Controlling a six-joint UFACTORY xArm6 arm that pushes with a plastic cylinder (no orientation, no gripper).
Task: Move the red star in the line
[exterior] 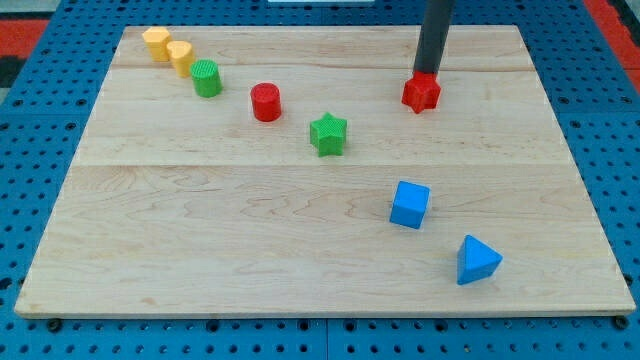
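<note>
A wooden board [200,230] is lying on a blue pegboard [30,150], and a diagonal row of blocks is running across it from the view's upper left toward the lower right. At the far left end, a yellow block [156,42] of rounded shape is sitting near the board's top edge, with a yellow heart-shaped block touching it at about its four o'clock. Just beside that, again at four o'clock, a green cylinder [206,78] is standing upright. A red cylinder [266,102] is standing apart from it, further along the same slant, and a green star [328,134] is lying at the red cylinder's four o'clock. The red star [421,93] is sitting off this row, at roughly the green star's two o'clock, near the top of the board. My tip [427,75] is coming down from the view's top and touching the red star at its twelve o'clock side. The rod is carrying no jaws, so there is nothing open or closed to report. A blue cube [410,204] is resting at the red star's six o'clock, well apart, and a blue triangular block [478,260] is lying at the cube's four o'clock, rightmost of all.
</note>
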